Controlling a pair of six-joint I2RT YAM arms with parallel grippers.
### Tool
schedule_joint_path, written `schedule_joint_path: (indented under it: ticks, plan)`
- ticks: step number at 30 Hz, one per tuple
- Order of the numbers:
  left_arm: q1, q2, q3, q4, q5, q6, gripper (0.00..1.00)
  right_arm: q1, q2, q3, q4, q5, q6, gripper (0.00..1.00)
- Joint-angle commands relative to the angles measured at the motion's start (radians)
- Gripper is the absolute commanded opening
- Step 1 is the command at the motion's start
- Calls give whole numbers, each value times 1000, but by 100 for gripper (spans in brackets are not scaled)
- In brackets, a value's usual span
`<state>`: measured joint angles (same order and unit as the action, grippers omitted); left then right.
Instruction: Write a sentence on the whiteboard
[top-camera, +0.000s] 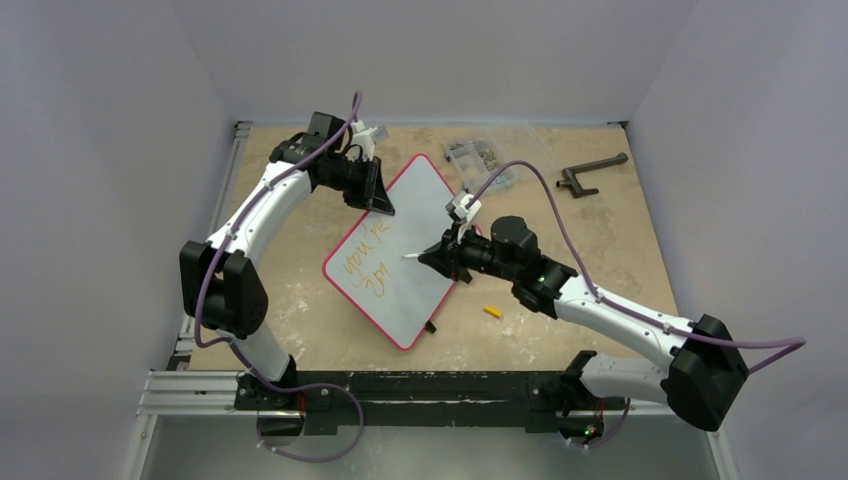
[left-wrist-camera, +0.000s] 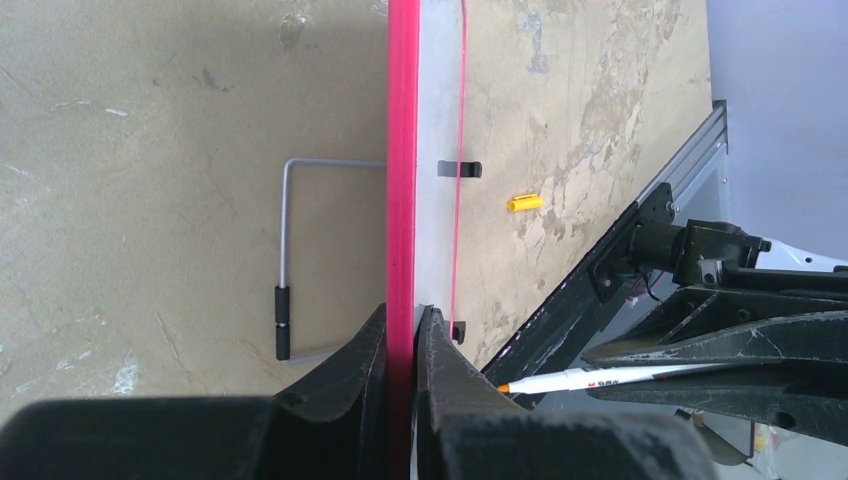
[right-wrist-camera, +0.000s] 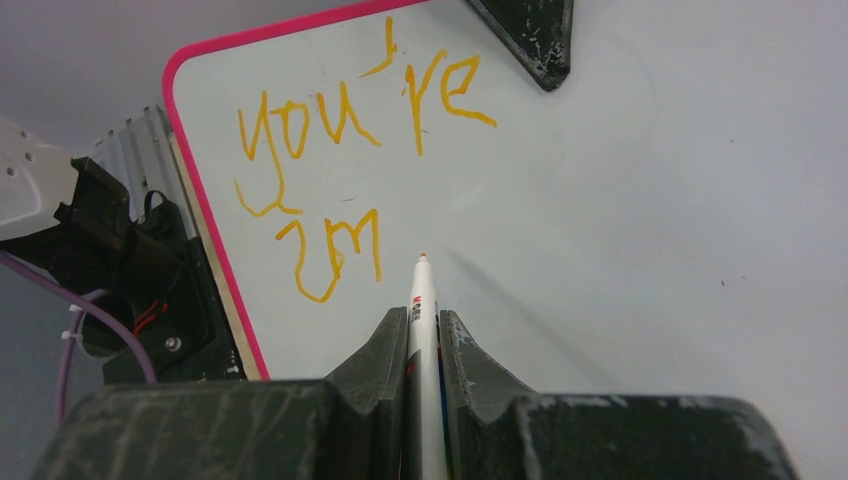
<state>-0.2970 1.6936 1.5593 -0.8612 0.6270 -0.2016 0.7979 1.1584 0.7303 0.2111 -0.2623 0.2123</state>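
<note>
The right hand (right-wrist-camera: 422, 318) is closed tightly on a white marker (right-wrist-camera: 421, 292), its orange tip pointed at the whiteboard (top-camera: 412, 282) just beside the last stroke of the sentence (right-wrist-camera: 292, 130), which reads "you're" above "2m". The left hand (left-wrist-camera: 403, 322) is clamped on the board's red rim. The whiteboard is placed mid-surface (top-camera: 300, 335) between both arms, with a yellow cap (top-camera: 491, 311) nearby.

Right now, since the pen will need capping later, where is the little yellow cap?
In the top view the yellow cap lies on the table, just right of the whiteboard and beside the right arm.
</note>
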Motion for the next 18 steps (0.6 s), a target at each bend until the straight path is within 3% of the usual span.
schedule_joint_path:
  ticks: [1,18]
  plan:
    - [4,-23,-1,-25,-179,47,0,-3,4,8,63,-66,-28,0]
    - [4,-28,-1,-27,-176,48,0,-3,148,102,105,-145,-42,0]
